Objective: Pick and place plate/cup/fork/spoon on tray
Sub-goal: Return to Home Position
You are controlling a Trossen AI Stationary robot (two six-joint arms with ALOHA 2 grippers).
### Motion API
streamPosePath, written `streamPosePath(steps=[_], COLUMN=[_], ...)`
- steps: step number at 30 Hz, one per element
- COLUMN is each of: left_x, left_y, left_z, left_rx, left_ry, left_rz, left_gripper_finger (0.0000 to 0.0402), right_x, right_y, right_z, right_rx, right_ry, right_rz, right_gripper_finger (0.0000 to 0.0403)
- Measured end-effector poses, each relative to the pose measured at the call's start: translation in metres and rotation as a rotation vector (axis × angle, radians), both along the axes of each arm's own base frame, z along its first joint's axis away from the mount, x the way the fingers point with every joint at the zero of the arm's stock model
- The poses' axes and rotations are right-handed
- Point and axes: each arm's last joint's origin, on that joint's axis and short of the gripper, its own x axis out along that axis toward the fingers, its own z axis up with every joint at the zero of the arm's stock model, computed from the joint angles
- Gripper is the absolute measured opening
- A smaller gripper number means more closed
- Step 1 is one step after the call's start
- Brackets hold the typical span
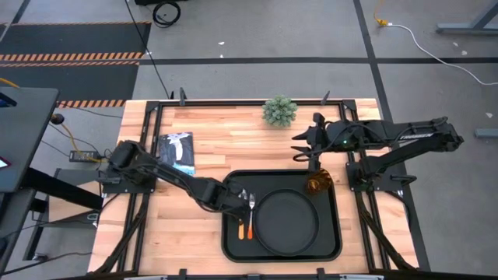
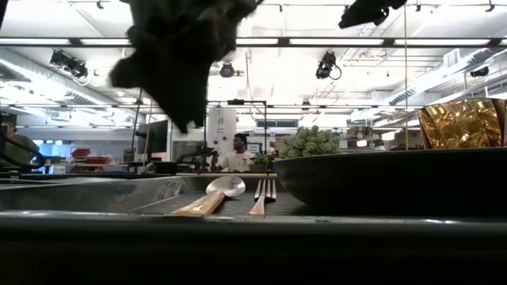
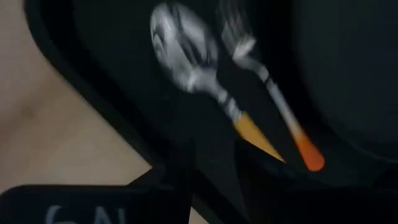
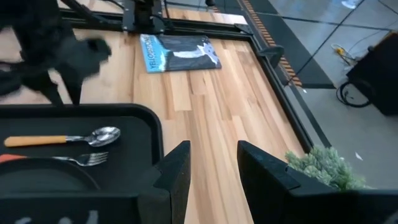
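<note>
The black tray (image 1: 233, 245) lies at the table's near middle. The round black plate (image 1: 286, 223) lies flat on it. The amber cup (image 1: 317, 184) stands upright in the tray's far right corner. The orange-handled spoon (image 3: 186, 56) and the silver fork (image 3: 249, 53), whose handle tip is orange, lie side by side on the tray floor left of the plate. My left gripper (image 1: 232, 198) hangs open above the tray's far left part, over the cutlery, clear of it in the low view (image 2: 182, 63). My right gripper (image 1: 299, 148) is open and empty above the table beyond the tray.
A small green plant (image 1: 279, 111) stands at the table's far edge, close to my right gripper. A dark printed packet (image 1: 177, 152) lies on the table's left part. A person (image 2: 236, 158) shows in the room far behind. Bare wood lies between packet and plant.
</note>
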Motion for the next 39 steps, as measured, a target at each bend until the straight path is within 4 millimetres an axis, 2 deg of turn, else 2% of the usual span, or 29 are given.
streamPosePath(steps=[3, 8, 10, 15, 21, 28, 32, 39], left_x=[0.002, 0.011, 0.012, 0.015, 0.012, 0.001, -0.011, -0.040], left_y=[0.009, 0.017, 0.021, 0.029, 0.041, 0.066, 0.082, 0.106], left_z=[0.015, 0.032, 0.036, 0.039, 0.039, 0.054, 0.068, 0.068], left_rx=[0.162, 0.537, 0.680, 0.893, 1.023, 1.063, 1.053, 1.037], left_ry=[-0.087, -0.190, -0.167, -0.095, 0.063, 0.185, 0.116, -0.121], left_rz=[-0.139, -0.412, -0.514, -0.583, -0.754, -0.825, -0.789, -0.739], left_gripper_finger=[0.0118, 0.0118, 0.0118, 0.0118, 0.0118, 0.0092, 0.0071, 0.0044], right_x=[-0.002, -0.003, -0.003, -0.007, -0.022, -0.050, -0.064, -0.081], right_y=[0.000, 0.000, 0.000, 0.000, 0.000, 0.000, 0.001, 0.000], right_z=[-0.010, -0.031, -0.038, -0.053, -0.071, -0.096, -0.106, -0.117], right_rx=[-0.004, -0.036, -0.054, -0.068, -0.002, 0.160, 0.201, 0.176], right_ry=[-0.006, -0.059, -0.098, -0.201, -0.253, -0.348, -0.430, -0.542], right_rz=[-0.004, 0.017, 0.027, 0.062, 0.098, 0.072, 0.077, 0.099], right_gripper_finger=[0.0138, 0.0138, 0.0138, 0.0138, 0.0138, 0.0138, 0.0138, 0.0138])
